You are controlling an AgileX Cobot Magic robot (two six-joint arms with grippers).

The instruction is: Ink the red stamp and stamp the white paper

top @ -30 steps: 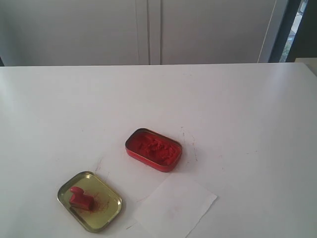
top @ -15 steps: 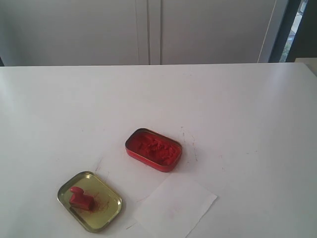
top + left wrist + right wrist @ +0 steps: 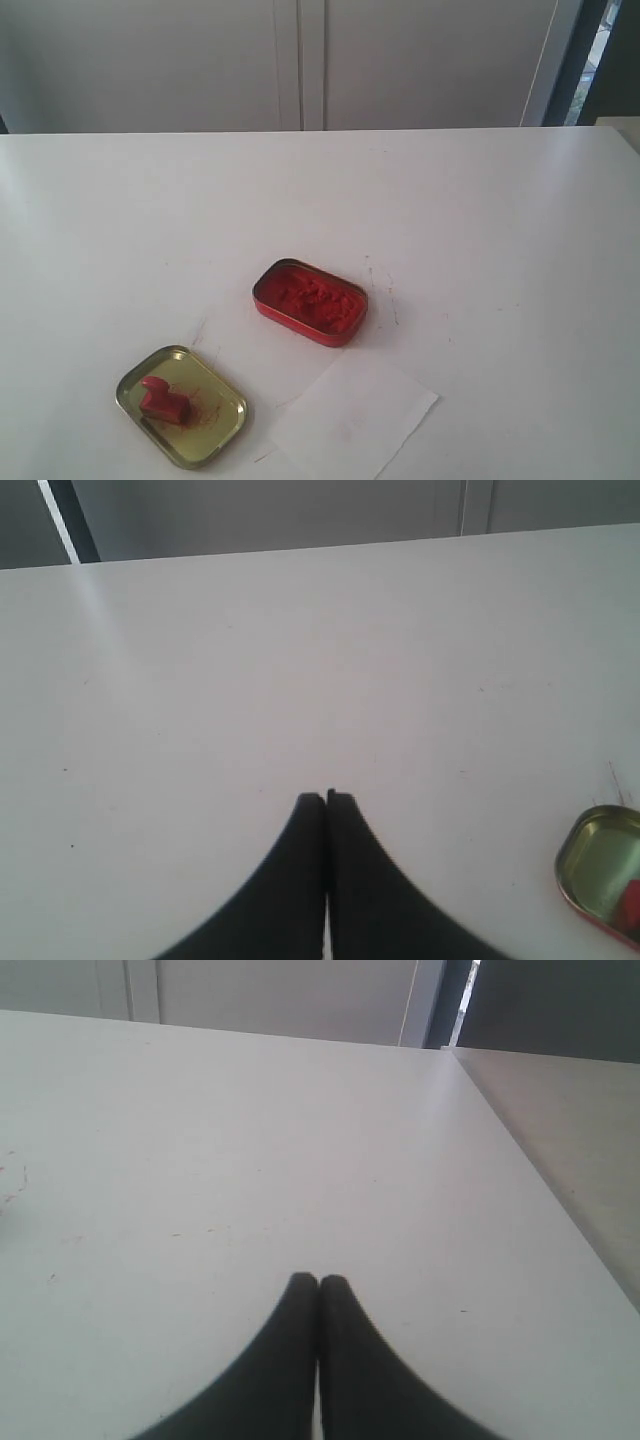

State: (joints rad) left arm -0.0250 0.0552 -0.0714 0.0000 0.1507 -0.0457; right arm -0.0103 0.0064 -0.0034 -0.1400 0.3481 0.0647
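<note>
Nothing is shifting since a second ago, so inking is not yet starting. Nearest, the stamp (image 3: 162, 399) is lying in the gold tin (image 3: 207, 428) on the worktop (image 3: 480, 220), at seven o'clock from the ink tin (image 3: 298, 324); the paper (image 3: 355, 420) is lying at five o'clock. Left fingers (image 3: 316, 815) and right fingers (image 3: 307, 1296) are staying pressed together, gripping nothing.

Table (image 3: 480, 220): red tin (image 3: 298, 321), gold lid (image 3: 221, 416), white paper (image 3: 355, 420).

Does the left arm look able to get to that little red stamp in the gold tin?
Probably yes. The red stamp sits uncovered in the open gold tin on that arm's side. The left gripper is shut, so it must open first.
</note>
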